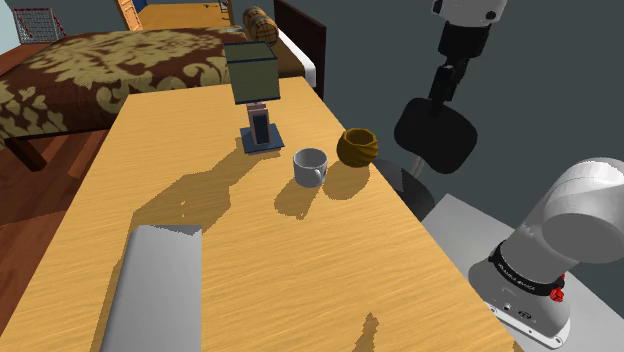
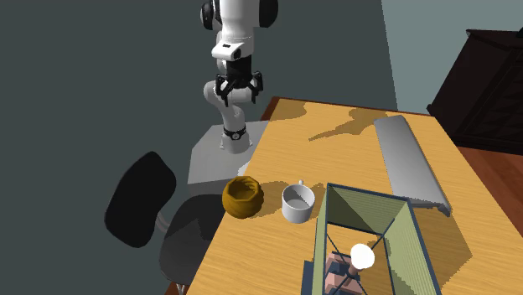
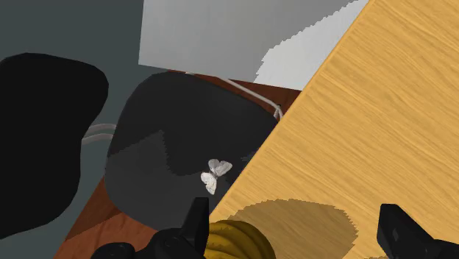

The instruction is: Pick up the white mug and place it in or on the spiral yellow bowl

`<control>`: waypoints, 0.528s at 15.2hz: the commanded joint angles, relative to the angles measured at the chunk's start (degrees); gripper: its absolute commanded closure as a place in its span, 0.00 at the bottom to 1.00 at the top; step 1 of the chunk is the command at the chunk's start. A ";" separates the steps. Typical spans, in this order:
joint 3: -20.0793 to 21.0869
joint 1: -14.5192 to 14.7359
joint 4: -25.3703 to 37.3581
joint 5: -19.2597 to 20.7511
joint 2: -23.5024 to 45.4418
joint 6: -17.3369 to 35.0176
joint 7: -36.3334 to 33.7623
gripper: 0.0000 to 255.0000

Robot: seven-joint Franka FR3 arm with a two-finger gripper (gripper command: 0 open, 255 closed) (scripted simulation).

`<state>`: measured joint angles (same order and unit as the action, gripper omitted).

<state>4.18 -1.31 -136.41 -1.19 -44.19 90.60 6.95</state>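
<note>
A: Wooden table (image 1: 250, 250) beside a patterned bed (image 1: 90, 60). Where does the white mug (image 1: 310, 166) stand?
B: Upright on the table, just beside the yellow bowl (image 1: 357, 147), close to the edge where a black chair (image 1: 435, 135) sits. A lamp (image 1: 252, 75) stands behind the mug, and a grey slab (image 1: 155, 290) lies well apart from it.
A: And the gripper (image 2: 237, 88)?
B: High in the air near the stand, well apart from the mug. Its fingers (image 3: 195, 221) are spread with nothing between them. In the wrist view the bowl's rim shows by one finger.
</note>
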 commanded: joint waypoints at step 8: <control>1.59 0.72 -1.47 -1.94 10.89 14.22 -0.98 0.00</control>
<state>5.69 -0.59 -138.34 -2.97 -35.24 102.91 5.94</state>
